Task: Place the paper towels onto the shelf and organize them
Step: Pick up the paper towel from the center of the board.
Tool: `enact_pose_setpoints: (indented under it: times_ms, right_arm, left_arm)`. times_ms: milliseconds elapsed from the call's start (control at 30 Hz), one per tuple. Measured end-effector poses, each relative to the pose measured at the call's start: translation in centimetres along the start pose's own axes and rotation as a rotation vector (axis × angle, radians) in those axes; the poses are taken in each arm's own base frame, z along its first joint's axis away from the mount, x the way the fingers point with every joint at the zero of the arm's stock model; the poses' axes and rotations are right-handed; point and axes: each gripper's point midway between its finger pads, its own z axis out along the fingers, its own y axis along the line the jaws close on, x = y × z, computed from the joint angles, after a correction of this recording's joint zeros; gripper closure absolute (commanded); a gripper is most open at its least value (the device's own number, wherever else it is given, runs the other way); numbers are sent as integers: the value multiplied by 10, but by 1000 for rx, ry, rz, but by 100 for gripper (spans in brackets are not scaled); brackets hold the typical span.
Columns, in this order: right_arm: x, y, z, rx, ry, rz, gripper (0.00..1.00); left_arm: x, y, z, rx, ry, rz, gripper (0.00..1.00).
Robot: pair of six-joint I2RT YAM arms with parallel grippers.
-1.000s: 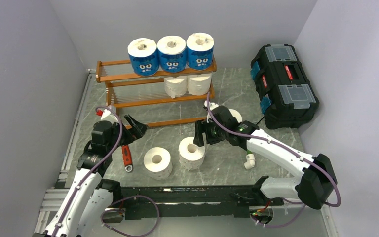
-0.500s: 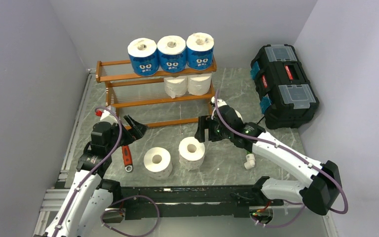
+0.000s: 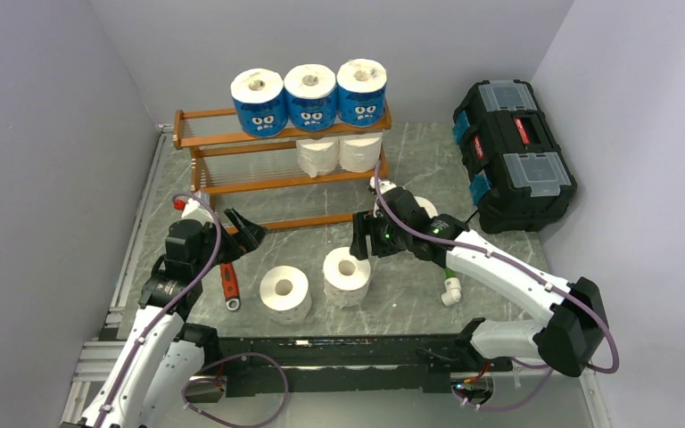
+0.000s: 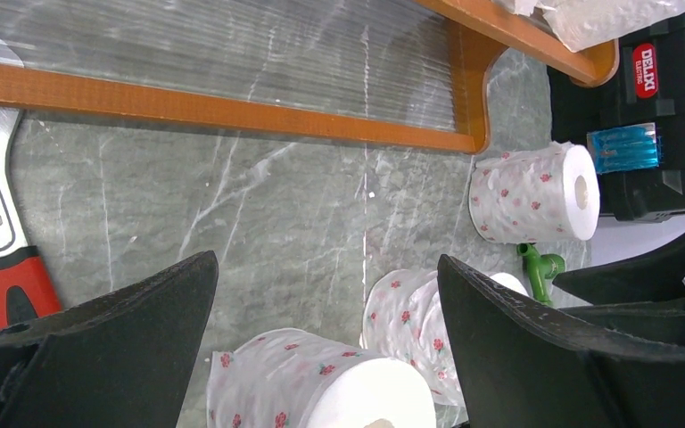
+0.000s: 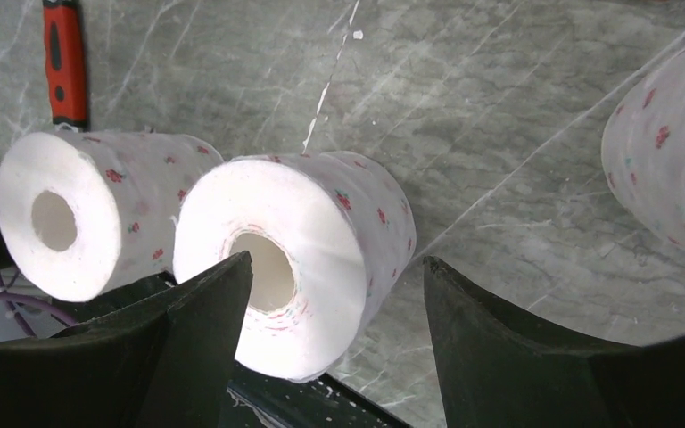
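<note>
We judge the step in hand to be the pick-up of the next loose roll. The right gripper (image 3: 363,239) hangs with its jaws spread wide and nothing between them, just above and behind the nearest flower-printed roll (image 5: 296,259). That roll stands on end, core up, on the marbled table (image 3: 410,169). A neighbour roll (image 3: 284,292) stands just to its left, near but apart (the overhead view shows a gap). A third loose roll (image 3: 425,209) sits behind the right arm. The left gripper (image 3: 243,234) is wide open too and holds nothing, near the shelf (image 3: 232,185), with a red-handled wrench (image 3: 229,285) on the table beside it.

The shelf carries three blue-wrapped rolls (image 3: 310,105) along its top tier and two white rolls (image 3: 318,156) at the right end of the middle tier. To the left of that pair we see bare slats.

To do this well, we would lower the right gripper until its fingers straddle the roll's round wall at about mid-height, centred, then close softly, since the paper will likely give under pressure. We would lift straight up, so the neighbour roll is not knocked over. Then we would carry the roll in under the top tier and set it upright just beside the white pair, keeping the row tidy.
</note>
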Motion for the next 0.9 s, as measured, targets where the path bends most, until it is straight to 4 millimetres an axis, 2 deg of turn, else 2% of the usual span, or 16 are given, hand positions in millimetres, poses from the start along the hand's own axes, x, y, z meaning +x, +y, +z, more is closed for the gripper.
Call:
enact_pose_setpoints:
  times_ms: [367,900]
  right_arm:
    - [32,6,16,21,114,-58,36]
    - [42,1,24,79,152,-78,46]
  left_arm:
    - [6,5,3,-15,20,-4,1]
    - [7,6,3,-18,24,-5,1]
